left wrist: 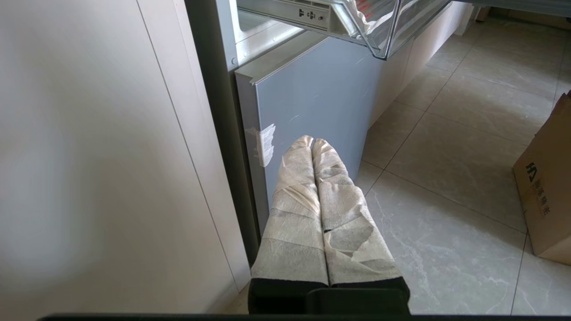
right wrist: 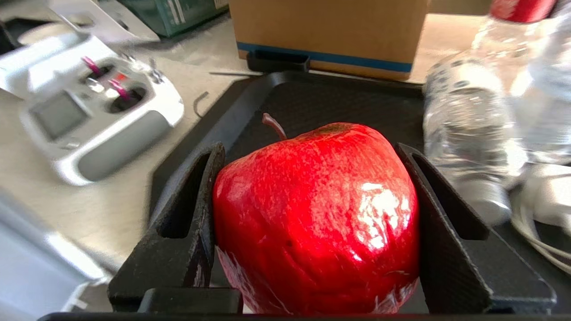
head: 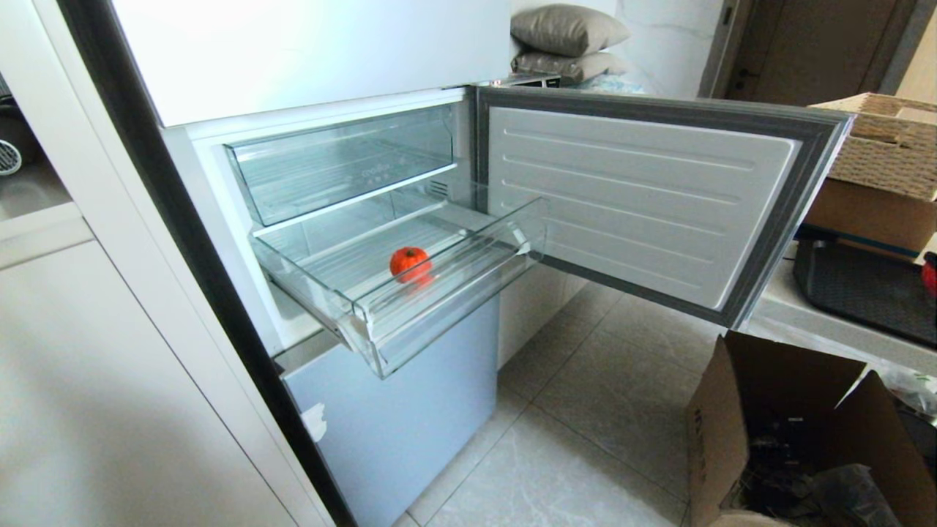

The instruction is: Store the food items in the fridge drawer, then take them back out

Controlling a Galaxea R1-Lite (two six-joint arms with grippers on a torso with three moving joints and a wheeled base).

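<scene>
our right gripper (right wrist: 312, 223) is pinching the red apple (right wrist: 316, 214), one black finger on each side. it's over a black tray (right wrist: 330, 100), w/ a water bottle (right wrist: 468, 129) just beside and a white remote (right wrist: 96, 116) on the counter near the tray. our left gripper (left wrist: 312, 143) hangs low by the grey fridge door (left wrist: 312, 98), its wrapped fingers pressed together, holding nothing. in the head view the fridge drawer (head: 446, 293) is pulled out, and the orange-red food piece (head: 409, 262) sits inside it near the front. the big door (head: 644, 197) is swung open to the right.
</scene>
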